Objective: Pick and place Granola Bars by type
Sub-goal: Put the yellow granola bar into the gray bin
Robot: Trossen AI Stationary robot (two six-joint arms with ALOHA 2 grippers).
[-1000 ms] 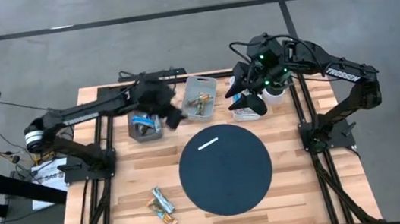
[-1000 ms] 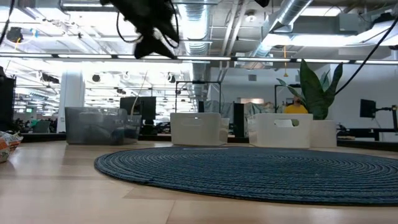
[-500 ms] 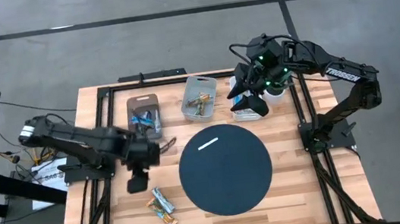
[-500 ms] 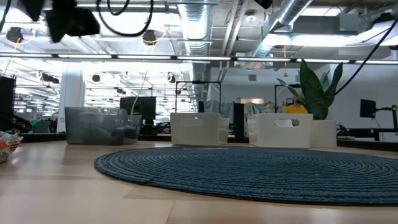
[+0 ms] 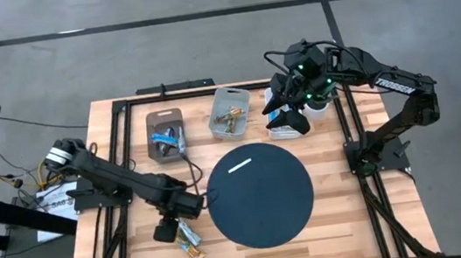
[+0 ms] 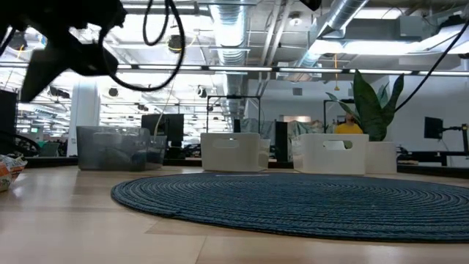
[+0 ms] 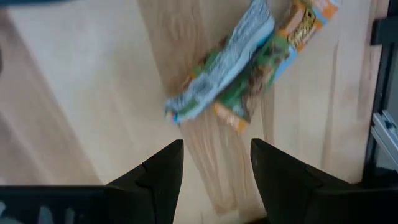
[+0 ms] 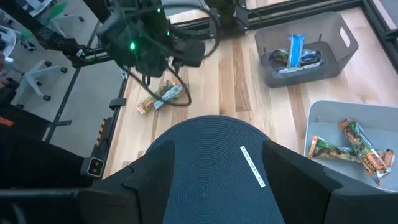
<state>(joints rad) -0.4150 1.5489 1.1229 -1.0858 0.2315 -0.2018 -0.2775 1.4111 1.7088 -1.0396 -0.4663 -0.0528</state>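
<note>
left tool (image 7: pixel 214 165) hangs over the counter (image 5: pixel 347 220), fingers (image 7: pixel 163 171) spread open and empty, just short of three granola bars (image 7: pixel 249 68) lying crossed and touching near the counter's front-left, beside the round dark mat (image 5: pixel 261 196). further back, a grey bin (image 5: pixel 166 135) holds blue-wrapped bars (image 8: pixel 297 51); the pale bin (image 5: pixel 230 113) next to it holds orange-brown bars (image 8: pixel 348 148). right tool (image 8: pixel 205 186) waits open and empty above the back-right corner.

Left arm extended low and diagonal, wrist pitched downward; left tool (image 7: pixel 213 168) with fingers parted, nothing between them. Right arm folded at the far side; right tool (image 8: pixel 202 190) with fingers spread, unloaded.
</note>
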